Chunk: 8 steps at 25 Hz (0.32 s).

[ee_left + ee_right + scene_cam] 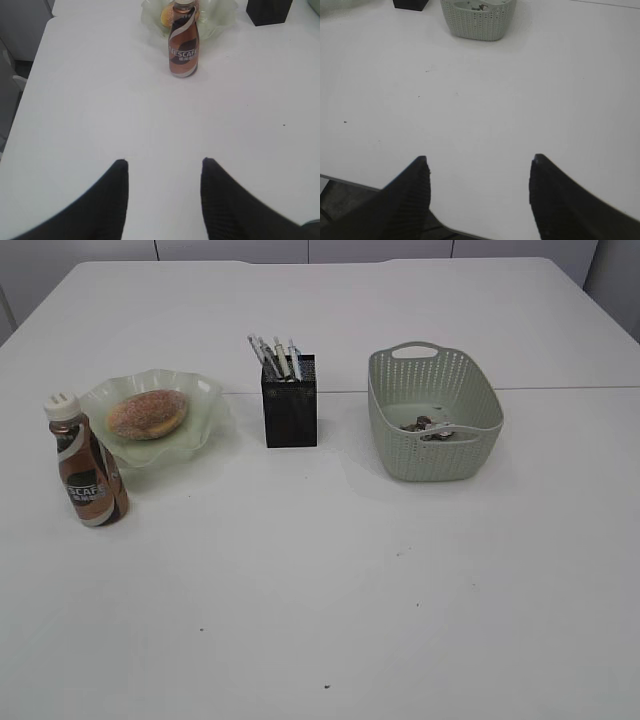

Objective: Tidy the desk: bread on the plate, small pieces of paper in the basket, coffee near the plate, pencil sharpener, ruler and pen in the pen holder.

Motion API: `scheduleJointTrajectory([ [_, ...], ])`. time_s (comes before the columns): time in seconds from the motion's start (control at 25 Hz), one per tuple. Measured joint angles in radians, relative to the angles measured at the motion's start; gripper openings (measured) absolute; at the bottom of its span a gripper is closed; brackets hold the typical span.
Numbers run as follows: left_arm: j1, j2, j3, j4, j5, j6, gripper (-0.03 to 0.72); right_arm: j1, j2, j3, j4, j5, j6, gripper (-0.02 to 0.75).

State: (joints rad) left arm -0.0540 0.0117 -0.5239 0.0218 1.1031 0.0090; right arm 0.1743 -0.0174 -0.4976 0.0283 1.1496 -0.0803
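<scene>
One desk (330, 600), white. Basket (435, 455) far right, paper wads (432, 427) inside. Plate (205, 405) far left, bread (147, 414) on it. Pen holder (290, 410) between them, pens (275, 358) upright. Coffee (86, 462) just near plate. Left gripper (164, 172) and right gripper (479, 167): jaws apart, empty, above near desk.
</scene>
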Motion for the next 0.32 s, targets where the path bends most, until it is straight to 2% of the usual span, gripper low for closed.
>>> scheduleJointTrajectory([
  [0.32, 0.0, 0.0, 0.0, 0.0, 0.0, 0.0, 0.316, 0.0, 0.0, 0.0, 0.0, 0.0, 0.0, 0.458],
])
